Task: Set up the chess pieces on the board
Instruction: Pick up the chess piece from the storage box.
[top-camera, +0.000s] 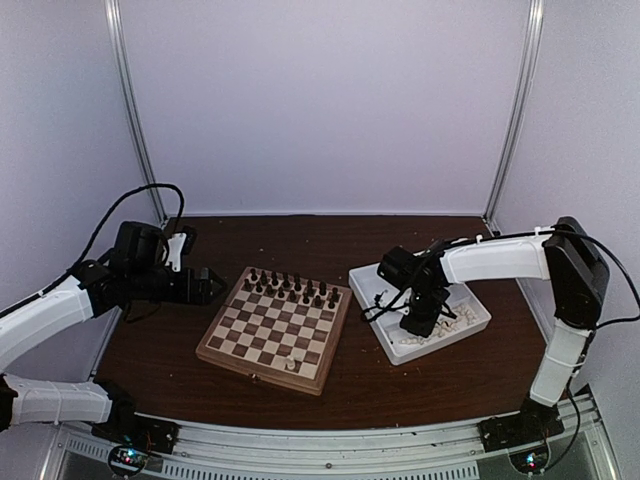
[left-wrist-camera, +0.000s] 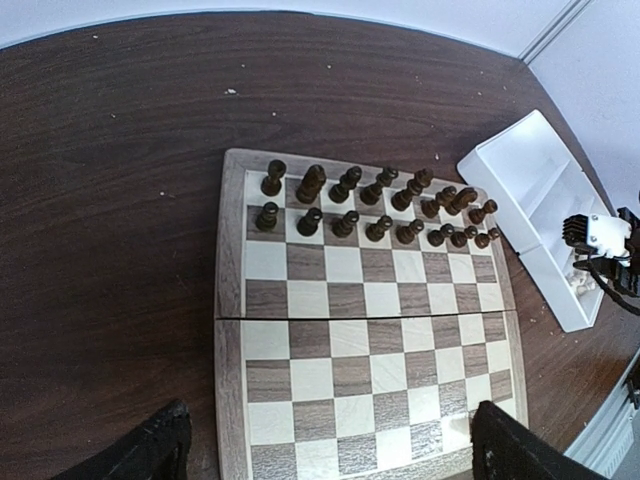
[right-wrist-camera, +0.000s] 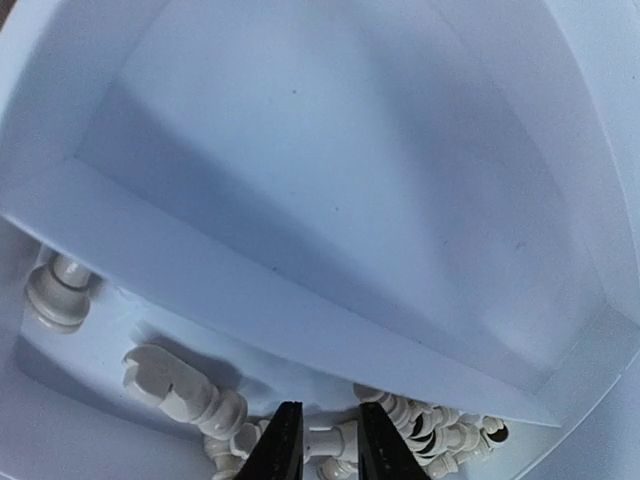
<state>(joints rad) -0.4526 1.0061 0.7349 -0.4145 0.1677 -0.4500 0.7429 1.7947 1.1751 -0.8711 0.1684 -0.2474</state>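
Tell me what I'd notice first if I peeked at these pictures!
Your eye lands on the wooden chessboard in the middle of the table, with dark pieces lined up in two rows along its far side and one pale piece alone at the near edge. Right of it sits a white tray, where the right tool is dipped into a heap of cream pieces, one of them between its jaws.

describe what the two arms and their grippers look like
Both the left arm and the right arm have smooth white shells on their links and black joint housings. A thin black cable loops loosely off each. The left gripper and the right gripper each have two plain black fingers. No markings are legible.
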